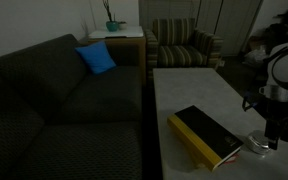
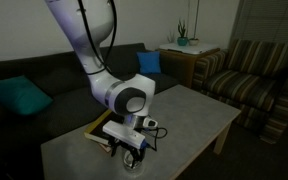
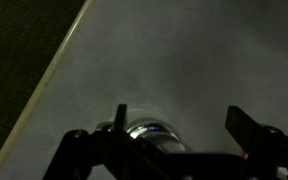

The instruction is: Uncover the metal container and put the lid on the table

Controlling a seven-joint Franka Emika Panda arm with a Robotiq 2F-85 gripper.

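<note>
A Franka arm's Robotiq gripper [image 3: 179, 122] hangs low over the table [image 3: 184, 60], jaws spread wide and holding nothing. The metal container [image 3: 149, 130] sits on the pale tabletop just beside the black-and-yellow book [image 1: 206, 135], on the book's side away from the sofa [image 1: 54, 90].

The wrist view shows the shiny round tin straight below the hand and between the two fingers. It is not centred and lies nearer the finger at the left of that picture, well clear of the other. Being round, the tin offers no long axis to line up with, so the jaws could probably close from any heading.

The coming move appears to turn on this sideways offset. A small shift toward the nearer finger would likely centre the tin before the hand drops and closes. The dim pictures do not let the lid be told apart from the tin's body, though nothing silvery lies loose elsewhere beside the book. The uncovering therefore seems not yet begun. Bare tabletop on the far side of the tin from the book looks a fair place to set the lid down.
</note>
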